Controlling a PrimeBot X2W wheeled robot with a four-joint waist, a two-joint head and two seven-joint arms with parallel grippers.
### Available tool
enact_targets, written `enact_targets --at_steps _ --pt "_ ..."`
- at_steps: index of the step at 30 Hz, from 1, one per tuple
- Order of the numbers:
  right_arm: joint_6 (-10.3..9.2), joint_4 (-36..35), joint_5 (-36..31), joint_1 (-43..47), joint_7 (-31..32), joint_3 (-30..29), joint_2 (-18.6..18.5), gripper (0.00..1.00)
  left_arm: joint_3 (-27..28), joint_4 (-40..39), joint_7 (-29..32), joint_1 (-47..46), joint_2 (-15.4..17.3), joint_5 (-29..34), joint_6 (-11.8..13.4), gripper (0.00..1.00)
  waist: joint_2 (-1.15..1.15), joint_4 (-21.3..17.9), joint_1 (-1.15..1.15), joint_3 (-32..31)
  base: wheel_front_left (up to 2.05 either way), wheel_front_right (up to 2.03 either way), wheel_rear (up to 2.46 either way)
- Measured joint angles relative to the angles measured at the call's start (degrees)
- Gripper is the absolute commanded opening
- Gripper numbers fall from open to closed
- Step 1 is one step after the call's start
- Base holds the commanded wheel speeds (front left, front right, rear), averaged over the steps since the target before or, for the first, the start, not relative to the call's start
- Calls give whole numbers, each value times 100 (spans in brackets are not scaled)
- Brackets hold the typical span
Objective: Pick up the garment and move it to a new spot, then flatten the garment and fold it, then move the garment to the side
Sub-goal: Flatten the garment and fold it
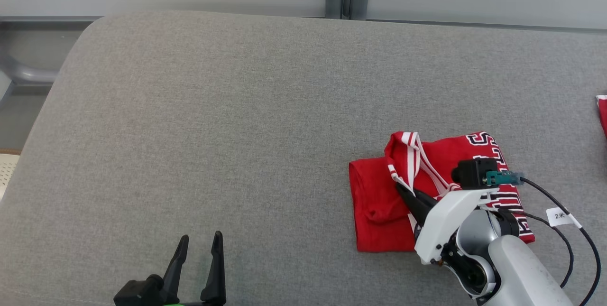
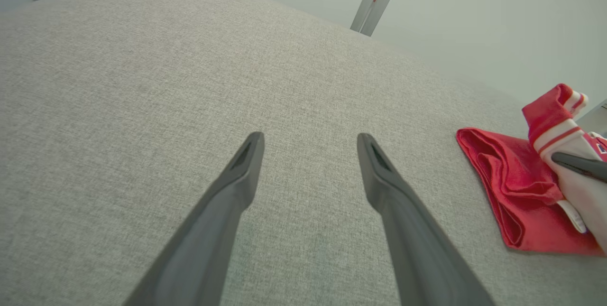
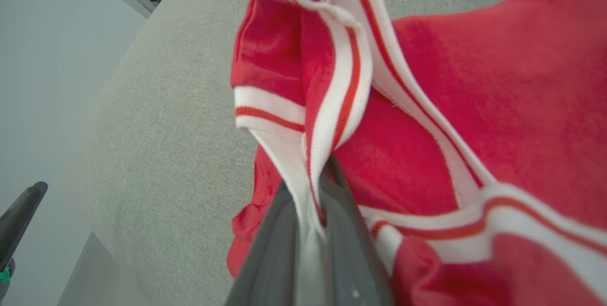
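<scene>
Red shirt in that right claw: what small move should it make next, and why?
Probably a short lift straight up. The right gripper is shut on the striped trim of the red garment, which lies in a folded bundle on the grey cushion. Raising it first should let it travel without dragging. The left gripper stands open, well apart.

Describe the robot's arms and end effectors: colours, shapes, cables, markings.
The left end effector has two long dark fingers on a black base with a green accent. The right end effector has matching dark fingers, on a white shell and silvery forearm. A black camera with a teal connector feeds black cables, one with a white tag.
</scene>
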Motion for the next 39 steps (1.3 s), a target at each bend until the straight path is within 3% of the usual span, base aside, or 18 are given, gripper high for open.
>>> enact_targets --at_steps 2,4,5,6,12,16,22,27,34,39 --pt "0 46 -15 -43 -125 -3 98 25 -11 19 0 0 0 0 -3 100 0 -18 0 -11 0 0 0" --pt "0 101 22 -103 -246 -2 202 34 -5 25 0 0 0 0 -4 100 0 -42 0 -26 0 0 0" --pt "0 119 38 -120 -300 -1 244 45 -7 36 0 0 0 3 -8 100 0 -51 0 -35 0 0 0" --pt "0 136 81 -124 -366 1 287 100 -7 51 0 2 0 22 -12 100 0 -62 0 -46 0 0 0" --pt "0 -138 510 -96 -953 64 408 100 44 79 0 34 0 62 -40 100 0 -99 0 -141 0 0 0" --pt "0 -605 539 93 -1723 -27 415 100 88 67 0 111 0 88 -47 100 0 -139 0 -209 0 0 0" --pt "0 -658 -1007 553 -3087 -567 -201 100 203 -62 1 210 -1 103 -3 100 0 -207 0 -360 0 0 0" --pt "2 -491 -2247 977 -3374 -1290 -415 100 398 -137 0 333 -1 331 -2 100 0 -247 0 -559 0 0 0" --pt "2 -823 -2955 1828 -3392 -2417 -124 100 682 -226 0 444 -4 450 -4 100 0 -267 0 -857 0 0 0" --pt "4 -769 -3075 2169 -3392 -2717 25 100 814 -269 0 467 -2 497 -10 100 0 -299 0 -935 0 0 0"
